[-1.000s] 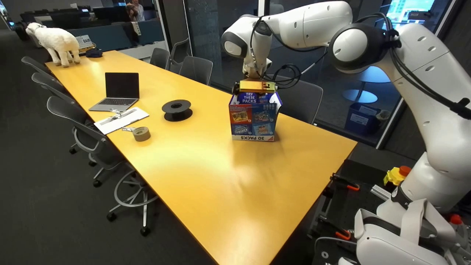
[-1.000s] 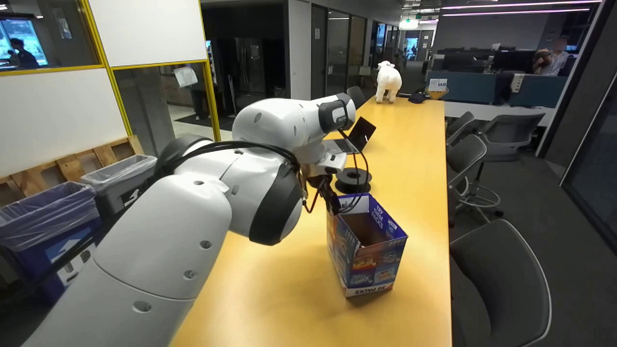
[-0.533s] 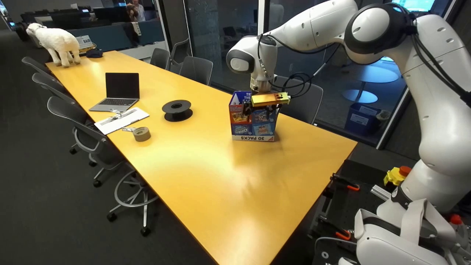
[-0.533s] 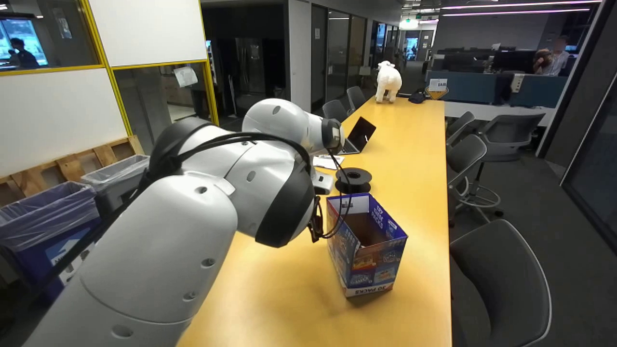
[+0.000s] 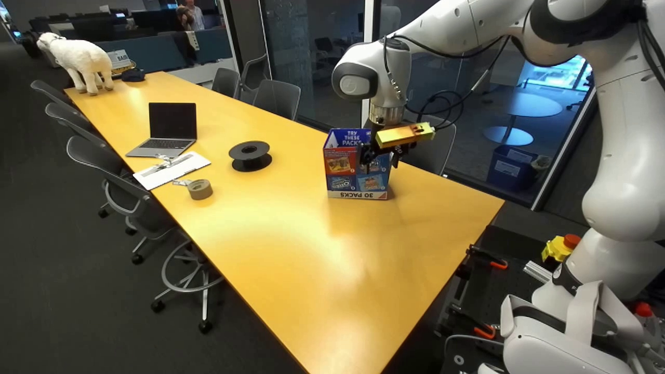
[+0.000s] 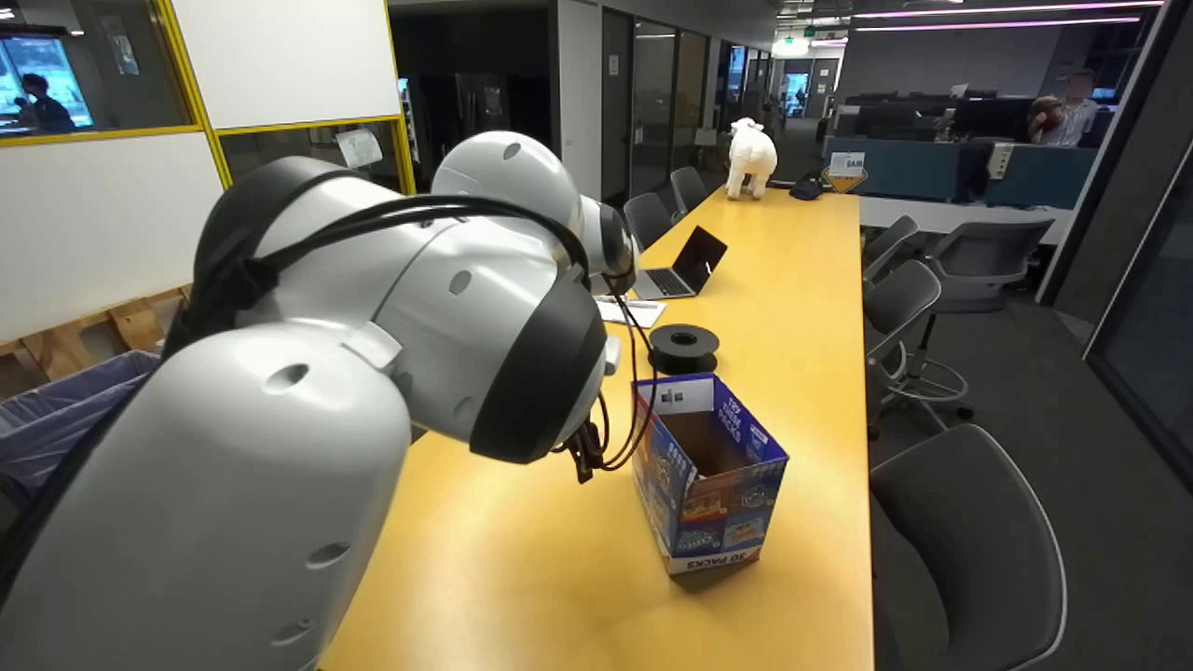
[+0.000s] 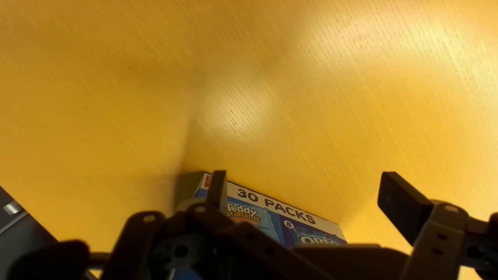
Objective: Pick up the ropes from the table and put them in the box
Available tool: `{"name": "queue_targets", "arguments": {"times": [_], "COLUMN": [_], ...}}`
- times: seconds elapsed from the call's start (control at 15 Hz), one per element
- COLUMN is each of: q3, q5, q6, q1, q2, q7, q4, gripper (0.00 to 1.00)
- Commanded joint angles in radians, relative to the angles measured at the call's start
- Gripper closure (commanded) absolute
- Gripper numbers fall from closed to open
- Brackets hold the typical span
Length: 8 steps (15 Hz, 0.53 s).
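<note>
No ropes show in any current view. The cardboard snack box [image 5: 340,183] stands upright and open-topped on the wooden table [image 5: 291,249]. It also shows in an exterior view [image 6: 710,533], where part of its brown inside is visible and its floor is hidden. My gripper [image 5: 382,165] is in the air on the near side of the box, in front of its printed wall. In the wrist view my gripper [image 7: 307,194] has its fingers wide apart with nothing between them; the box [image 7: 288,212] shows below and behind them. In an exterior view the arm mostly hides the gripper.
A black spool [image 5: 250,156], a tape roll [image 5: 199,189], a white clipboard [image 5: 171,170] and a laptop [image 5: 170,130] are on the table. A toy sheep [image 5: 78,59] stands at the far end. Chairs [image 6: 969,540] line the sides. A headset [image 5: 566,332] lies near the robot base.
My gripper has moved from over the box's rim out to the side nearer the robot base, and the arm has drawn back. The box and the other objects have not moved.
</note>
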<state>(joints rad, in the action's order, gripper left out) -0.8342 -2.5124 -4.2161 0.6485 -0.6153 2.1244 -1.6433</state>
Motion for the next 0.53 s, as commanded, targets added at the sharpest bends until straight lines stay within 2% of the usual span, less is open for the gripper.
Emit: {"name": "queue_targets", "arguments": {"times": [0.0,0.2,0.27,0.47], "q3": [-0.073,-0.101,-0.070,-0.078], "q5": [0.000,0.000,0.000,0.000], "q6": [-0.012,-0.012,0.001,0.001], "q1": [0.066,0.091,0.060,0.069], "q2": [0.075,0.099,0.059,0.077], "q7": [0.005,-0.019,-0.001,-0.003], "q4": [-0.069,-0.081,-0.052,-0.062], "gripper": [0.00,0.00,0.00,0.00]}}
